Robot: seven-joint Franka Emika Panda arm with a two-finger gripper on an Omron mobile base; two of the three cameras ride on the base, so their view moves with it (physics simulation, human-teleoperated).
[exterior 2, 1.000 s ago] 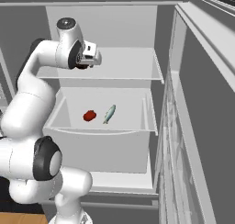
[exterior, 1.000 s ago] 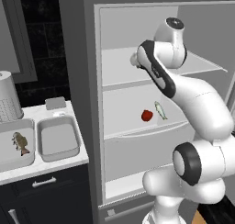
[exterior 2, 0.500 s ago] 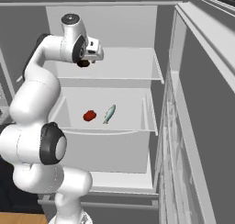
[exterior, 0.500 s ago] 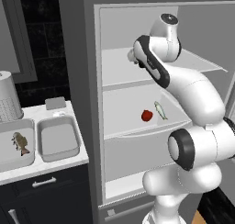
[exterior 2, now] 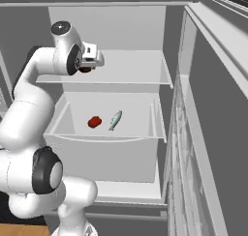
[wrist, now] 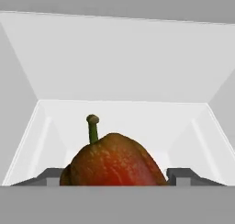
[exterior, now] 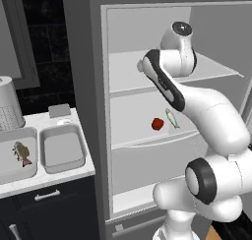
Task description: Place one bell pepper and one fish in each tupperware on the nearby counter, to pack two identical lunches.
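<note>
Open grey fridge (exterior: pixel 147 106), black tiled wall (exterior: pixel 44 42), black cabinets (exterior: pixel 49 209).

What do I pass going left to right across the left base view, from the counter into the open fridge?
Brownish fish lying in the left light-grey tupperware → second shallow light-grey tupperware → small glossy red bell pepper on the fridge shelf → slender silver fish beside it.

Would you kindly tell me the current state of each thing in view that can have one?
Fridge door: open.
Left tupperware: holds one fish, no pepper.
Right tupperware: empty.
Upper-shelf pepper: upright, stem up, between the finger tips.
Gripper: straddles that pepper; whether it grips is unclear.
Lower-shelf pepper: loose on the lower fridge shelf.
Lower-shelf fish: lying beside it.
</note>
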